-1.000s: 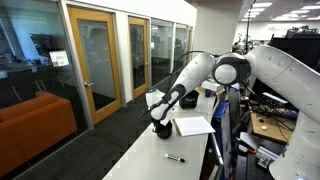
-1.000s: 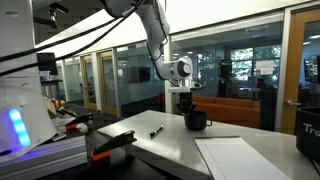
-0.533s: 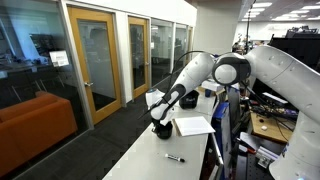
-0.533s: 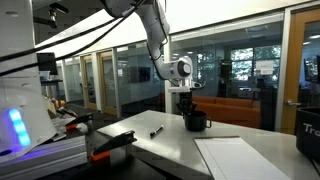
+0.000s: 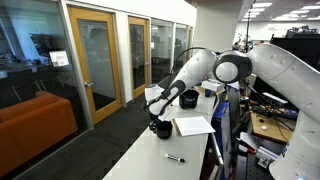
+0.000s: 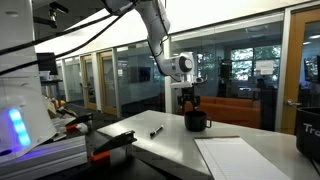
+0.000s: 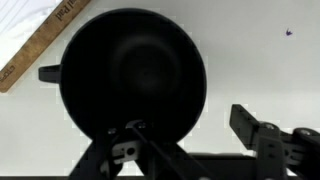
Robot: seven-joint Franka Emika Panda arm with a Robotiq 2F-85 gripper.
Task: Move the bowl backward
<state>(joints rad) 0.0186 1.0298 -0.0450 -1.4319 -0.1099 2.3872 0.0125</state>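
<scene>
The bowl [image 7: 130,85] is small, round and black, and it fills the middle of the wrist view with a short stub sticking out on its left side. It stands on the white table [image 5: 150,160] in both exterior views, by the corner of a paper sheet [image 5: 193,125]. My gripper [image 7: 190,140] hangs open just above the bowl [image 5: 161,127]. One finger [image 7: 255,128] is out over bare table and the other crosses the bowl's near rim. Nothing is between the fingers. From the side the gripper [image 6: 188,101] is clear of the bowl [image 6: 196,122].
A black marker [image 5: 174,158] lies on the table nearer the front, also seen as the marker [image 6: 157,131]. A large paper sheet [image 6: 245,158] lies beside the bowl. A dark container [image 6: 310,130] sits at the frame's right edge. Cluttered equipment [image 6: 60,135] stands along one side.
The gripper was shut low on the bowl; it has opened, let the bowl go and risen a little above it. The bowl stays on the table.
</scene>
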